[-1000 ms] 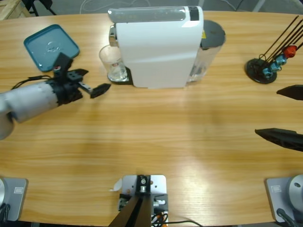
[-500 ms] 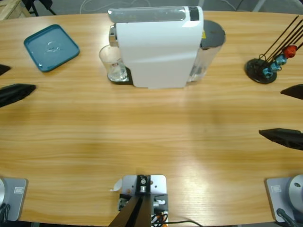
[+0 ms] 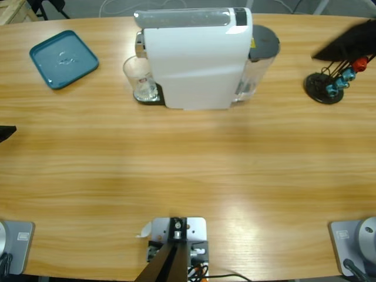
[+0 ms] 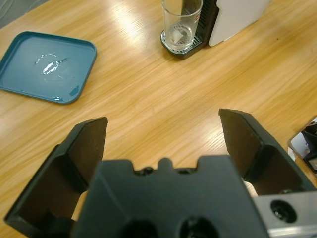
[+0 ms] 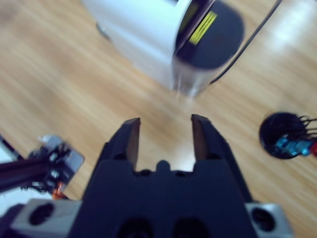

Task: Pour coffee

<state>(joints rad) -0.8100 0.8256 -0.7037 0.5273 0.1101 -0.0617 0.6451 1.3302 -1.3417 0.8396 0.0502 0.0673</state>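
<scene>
Teal tray [image 3: 63,59] far left; black stand [image 3: 324,88] far right.

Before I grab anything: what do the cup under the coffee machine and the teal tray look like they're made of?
The cup looks like clear glass or hard clear plastic: you see the drip grate and the machine through its wall. The teal tray looks like glossy plastic or enamelled metal, with a smooth raised rim and bright reflections on its floor; which one cannot be told. The coffee machine has a smooth white shell, likely plastic.

From above, the left gripper [image 3: 4,133] is only a black sliver at the table's edge. The right wrist view is blurred, and the glass [image 4: 181,25] is not in it.
</scene>
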